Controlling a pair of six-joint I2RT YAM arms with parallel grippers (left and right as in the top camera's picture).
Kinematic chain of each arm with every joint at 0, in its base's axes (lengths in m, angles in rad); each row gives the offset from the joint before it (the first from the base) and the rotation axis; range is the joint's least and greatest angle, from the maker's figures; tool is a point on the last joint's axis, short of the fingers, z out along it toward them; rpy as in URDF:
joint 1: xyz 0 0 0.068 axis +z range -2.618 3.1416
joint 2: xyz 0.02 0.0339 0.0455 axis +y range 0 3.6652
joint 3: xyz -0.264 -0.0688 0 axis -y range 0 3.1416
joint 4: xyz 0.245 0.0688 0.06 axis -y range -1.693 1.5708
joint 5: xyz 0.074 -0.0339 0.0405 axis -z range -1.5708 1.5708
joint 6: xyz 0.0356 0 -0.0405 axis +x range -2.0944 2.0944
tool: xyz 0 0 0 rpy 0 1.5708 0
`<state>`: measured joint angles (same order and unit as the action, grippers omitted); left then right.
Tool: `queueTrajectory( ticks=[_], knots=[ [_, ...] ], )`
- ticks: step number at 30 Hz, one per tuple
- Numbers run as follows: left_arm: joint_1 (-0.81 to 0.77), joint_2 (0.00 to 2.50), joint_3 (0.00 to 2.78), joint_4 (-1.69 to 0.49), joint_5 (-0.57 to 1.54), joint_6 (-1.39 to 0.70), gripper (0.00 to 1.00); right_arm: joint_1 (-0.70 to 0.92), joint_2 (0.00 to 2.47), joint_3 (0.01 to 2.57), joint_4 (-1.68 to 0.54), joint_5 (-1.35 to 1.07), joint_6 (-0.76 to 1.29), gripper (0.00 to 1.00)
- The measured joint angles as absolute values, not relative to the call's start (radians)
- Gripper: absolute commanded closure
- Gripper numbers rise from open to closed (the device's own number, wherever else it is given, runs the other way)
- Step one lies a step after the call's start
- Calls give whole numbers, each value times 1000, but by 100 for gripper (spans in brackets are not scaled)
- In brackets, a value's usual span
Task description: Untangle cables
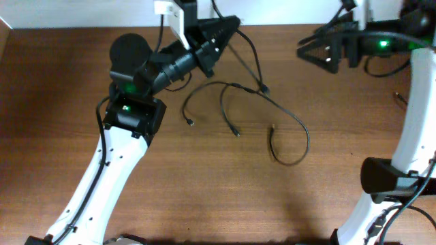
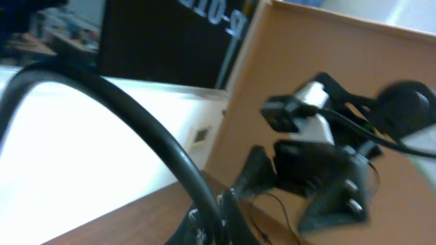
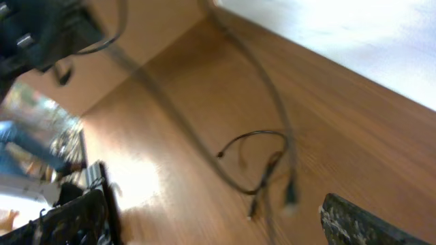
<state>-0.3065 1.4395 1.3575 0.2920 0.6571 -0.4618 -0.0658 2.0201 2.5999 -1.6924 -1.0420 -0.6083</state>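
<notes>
**Item 1 – cables**: thin black cords, lying loosely looped on the wooden table, centre to centre-right. Small plug ends are resting apart near mid-table. The right wrist view is showing the same loops, blurred.

**Item 2 – left gripper**: sitting at the far edge, left of centre, pointing right. Fingers are pressing together on the held cable, which is trailing down to the loops. In the left wrist view this cord is arcing in between the fingertips, though the view is blurry.

**Item 3 – right gripper**: hovering at far right, apart from the cords. Fingers are spreading wide, w/ nothing between them.
</notes>
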Motion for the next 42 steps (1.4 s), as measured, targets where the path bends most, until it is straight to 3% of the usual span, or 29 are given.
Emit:
queueTrajectory(
  ticks=[5,11,12,16,17,18,20,21,22,23,27,33,42],
  knots=[
    [-300,1439,1357,292,604,-548,100,91,2020,2600,-1692,-1054,-727,0],
    [-304,1439,1357,297,682,-622,100,127,2020,2600,-1660,-1052,-764,2],
    [-311,1439,1357,305,699,-635,100,127,2020,2600,-1660,-1052,-765,6],
    [-381,1439,1357,357,735,-653,100,136,2020,2600,-1657,-1052,-773,46],
    [-391,1439,1357,356,740,-653,100,141,2020,2600,-1658,-1053,-772,77],
    [-392,1439,1357,353,745,-653,98,146,2020,2600,-1657,-1053,-775,96],
    [-392,1439,1357,337,744,-654,85,150,2020,2600,-1658,-1060,-778,96],
    [-392,1439,1357,329,740,-653,70,151,2020,2600,-1663,-1065,-781,96],
    [-389,1439,1357,310,737,-646,44,152,2020,2600,-1662,-1068,-781,96],
    [-388,1437,1357,285,737,-632,1,152,2020,2600,-1660,-1069,-781,96],
    [-374,1432,1362,67,725,-539,1,149,2020,2600,-1625,-1068,-719,96],
    [-314,1428,1360,-357,595,-330,1,51,2019,2743,-1501,-1145,-466,96],
    [-306,1442,1359,-601,458,54,0,-8,2003,2933,-932,-1335,265,96]
  ],
)
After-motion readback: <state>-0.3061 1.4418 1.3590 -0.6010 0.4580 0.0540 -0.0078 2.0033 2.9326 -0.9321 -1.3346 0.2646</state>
